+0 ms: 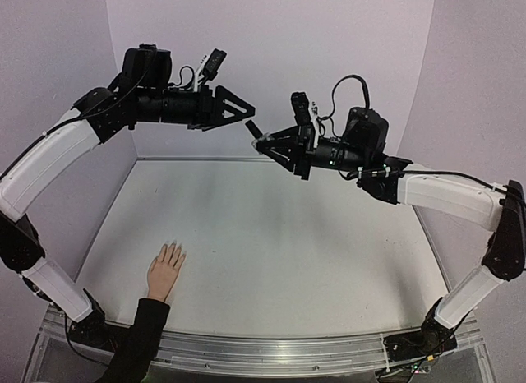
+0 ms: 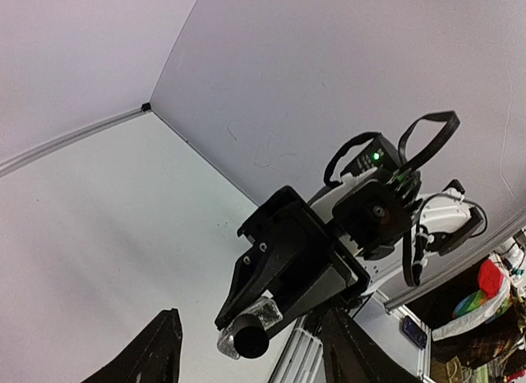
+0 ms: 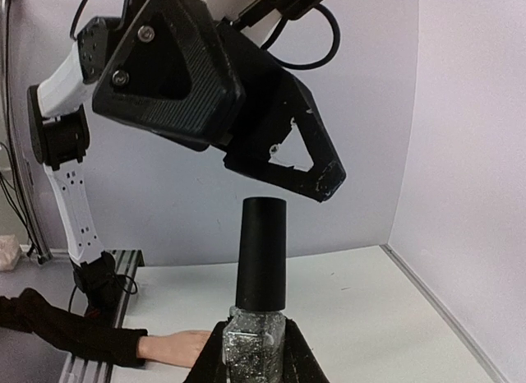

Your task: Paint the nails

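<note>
The right pincer (image 1: 263,143) is hanging high over the far half of the table (image 1: 288,251), its two fingers closed against the glass body of a small bottle (image 3: 256,340) filled with silvery glitter. The bottle's tall black cap (image 3: 261,251) is sticking out past the fingertips and is on the bottle. The left pincer (image 1: 245,112) is facing it from the other side at about the same height. In the left wrist view its fingers (image 2: 160,350) are standing wide apart and gripping nothing. Its tips are sitting just beside the top of the cap, and the right wrist view is showing a sliver of wall between them, so the two are apart. Down on the near left of the table a pale peach hand (image 1: 167,270) is lying flat, palm down and fingers pointing away from the arm bases, with a black sleeve (image 1: 140,334) running back over the table's near edge. The nails (image 1: 173,248) are at the far ends of those fingers (too small here to tell one from another), well apart from both pincers and far below them.
</note>
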Available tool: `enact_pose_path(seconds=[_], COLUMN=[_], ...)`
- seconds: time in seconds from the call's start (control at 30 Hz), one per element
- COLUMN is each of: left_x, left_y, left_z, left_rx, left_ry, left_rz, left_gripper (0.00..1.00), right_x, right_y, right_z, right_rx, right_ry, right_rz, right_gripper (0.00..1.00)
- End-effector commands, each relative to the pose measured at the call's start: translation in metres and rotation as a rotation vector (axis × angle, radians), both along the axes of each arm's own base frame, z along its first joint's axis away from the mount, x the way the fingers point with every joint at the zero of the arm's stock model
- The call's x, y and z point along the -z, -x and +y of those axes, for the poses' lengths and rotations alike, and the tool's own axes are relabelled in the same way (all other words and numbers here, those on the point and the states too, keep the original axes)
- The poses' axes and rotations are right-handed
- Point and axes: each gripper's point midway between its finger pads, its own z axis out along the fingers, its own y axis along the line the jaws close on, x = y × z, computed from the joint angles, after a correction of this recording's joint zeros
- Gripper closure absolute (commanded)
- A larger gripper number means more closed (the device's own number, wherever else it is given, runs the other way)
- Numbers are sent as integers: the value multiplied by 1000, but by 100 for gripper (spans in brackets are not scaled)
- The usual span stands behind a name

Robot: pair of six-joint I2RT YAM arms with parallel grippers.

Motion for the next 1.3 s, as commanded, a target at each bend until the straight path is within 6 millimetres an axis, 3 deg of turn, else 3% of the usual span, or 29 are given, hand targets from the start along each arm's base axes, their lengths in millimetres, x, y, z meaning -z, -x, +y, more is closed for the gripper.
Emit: enact_pose_path(seconds=[0.0, 0.1, 0.3, 0.4, 0.7, 0.93, 1.13, 1.27], left_x=[2, 4, 13, 17, 22, 19, 14, 7], left_y=[10, 11, 21, 21, 17, 28, 69, 88], left_z=[-1, -2, -8, -10, -15, -15, -18, -17], left_rx=[54, 66, 151, 160, 170, 229, 445, 540], left_ry=[-19, -28, -39, -49, -61, -46, 0, 26], left_rz=[-2, 2, 30, 38, 46, 14, -83, -156], left_gripper=[44, 49, 43, 45, 65, 98, 100, 100], right_x=[-13, -13, -13, -14, -17, -21, -41, -70], right_y=[3, 2, 1, 1, 1, 4, 47, 88], right_z=[-8, -8, -6, -5, -3, 0, 8, 13], right_rx=[29, 36, 35, 31, 35, 8, -294, -560], right_ry=[12, 15, 23, 21, 18, 8, -43, -93], right_rz=[-99, -103, -109, -109, -119, -110, -21, 67], right_gripper=[100, 100, 100, 100, 100, 100, 100, 100])
